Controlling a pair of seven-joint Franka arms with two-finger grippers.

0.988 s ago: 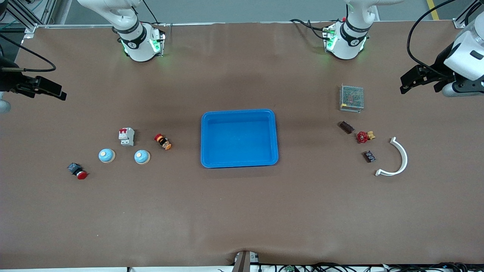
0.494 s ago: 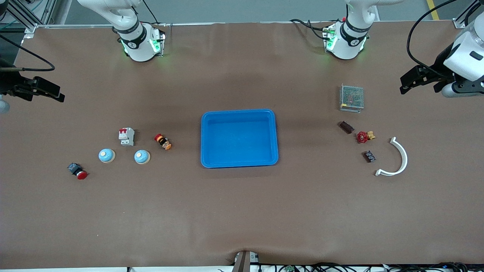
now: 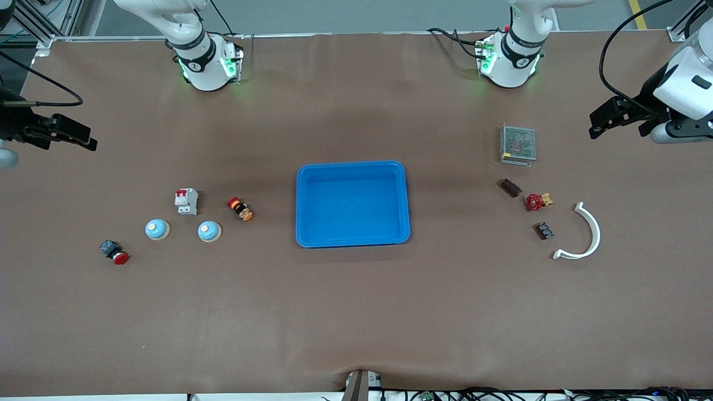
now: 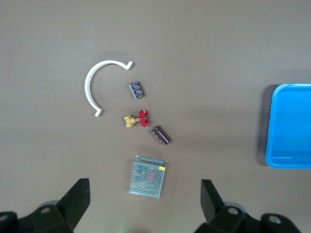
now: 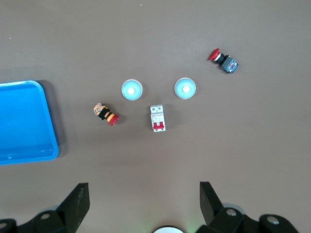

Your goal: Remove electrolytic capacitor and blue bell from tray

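A bright blue tray [image 3: 352, 167] is sitting on a brown table [image 3: 356, 312], flanked by two pale blue bells [image 3: 157, 229] [image 3: 209, 231], a red-capped button [image 3: 115, 252], a white curved bracket [image 3: 585, 234] and a red valve [image 3: 535, 201].

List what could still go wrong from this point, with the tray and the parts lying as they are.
1. The tray looks empty already, so a further reach into it would likely close on nothing.
2. Two alike blue bells lie close together toward the right arm's end, easy to confuse.
3. The dark capacitor lies close to the red valve; open fingers of the left gripper might knock it.
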